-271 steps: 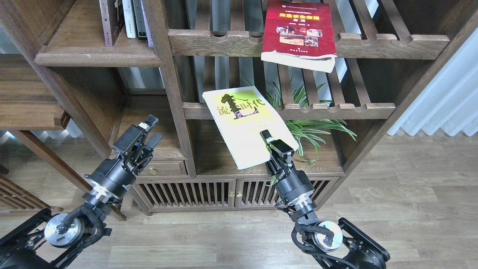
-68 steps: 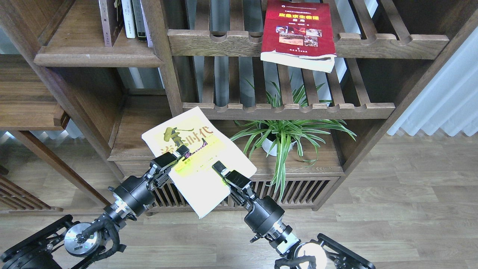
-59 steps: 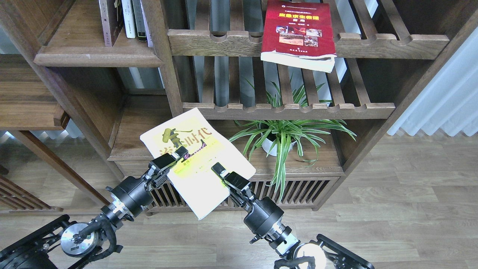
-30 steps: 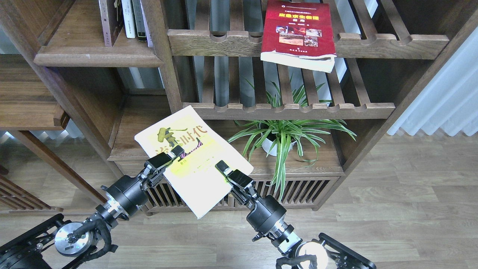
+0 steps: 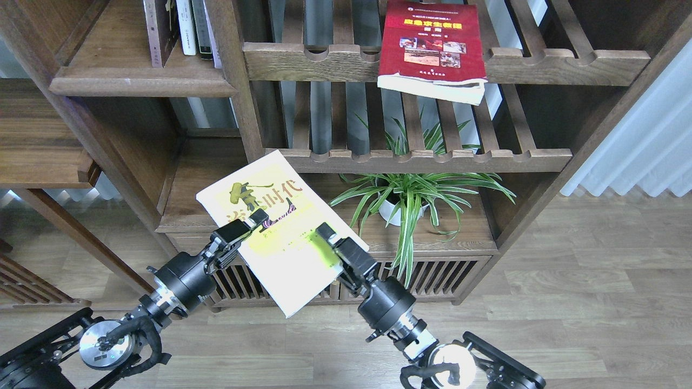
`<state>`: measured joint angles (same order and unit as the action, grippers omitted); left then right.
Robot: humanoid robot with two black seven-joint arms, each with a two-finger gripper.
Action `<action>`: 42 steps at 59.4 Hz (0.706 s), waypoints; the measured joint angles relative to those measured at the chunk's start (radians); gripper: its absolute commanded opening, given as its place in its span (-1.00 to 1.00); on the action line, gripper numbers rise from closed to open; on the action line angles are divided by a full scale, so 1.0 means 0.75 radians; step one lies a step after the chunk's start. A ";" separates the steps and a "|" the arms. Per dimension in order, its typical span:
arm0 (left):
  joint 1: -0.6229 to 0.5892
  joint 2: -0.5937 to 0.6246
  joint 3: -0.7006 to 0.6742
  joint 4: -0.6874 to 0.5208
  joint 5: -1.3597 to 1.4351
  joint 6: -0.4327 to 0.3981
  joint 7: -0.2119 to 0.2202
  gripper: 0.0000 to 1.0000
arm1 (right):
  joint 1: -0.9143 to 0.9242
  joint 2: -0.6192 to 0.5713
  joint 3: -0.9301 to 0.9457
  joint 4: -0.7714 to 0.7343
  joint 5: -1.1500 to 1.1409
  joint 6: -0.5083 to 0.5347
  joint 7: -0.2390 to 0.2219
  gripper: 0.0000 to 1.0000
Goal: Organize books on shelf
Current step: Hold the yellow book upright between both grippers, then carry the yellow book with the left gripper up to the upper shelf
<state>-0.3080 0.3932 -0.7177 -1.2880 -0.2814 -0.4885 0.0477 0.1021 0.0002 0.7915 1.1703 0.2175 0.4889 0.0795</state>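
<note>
The yellow-green and white book hangs tilted in the air in front of the low cabinet. My left gripper is shut on its left edge. My right gripper is opening to let go of its right edge, with the upper finger over the cover. The red book with a yellow title band lies flat on the upper slatted rack. A dark maroon book stands upright at the top left on the solid brown shelf with the rounded front edge.
Thin white and dark books stand next to the maroon one. A potted spider plant sits under the lower slatted rack. A thick wooden post separates the shelf from the racks. A slatted cabinet stands below.
The right gripper brought the yellow-green book down and left from the lower rack, and the left gripper took hold of its left edge. In the last second the book only shifted slightly.
</note>
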 measured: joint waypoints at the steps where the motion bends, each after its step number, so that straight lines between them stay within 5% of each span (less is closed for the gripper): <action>1: 0.000 0.006 -0.006 -0.006 0.009 0.000 0.000 -0.84 | 0.002 0.000 0.003 0.000 0.000 0.000 0.000 0.51; 42: -0.008 0.197 -0.305 -0.124 0.243 0.000 0.002 -1.00 | -0.025 0.000 0.108 -0.010 -0.002 0.000 0.013 0.52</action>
<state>-0.3140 0.5407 -0.9466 -1.3808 -0.0993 -0.4887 0.0489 0.0833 0.0000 0.8725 1.1627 0.2163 0.4889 0.0890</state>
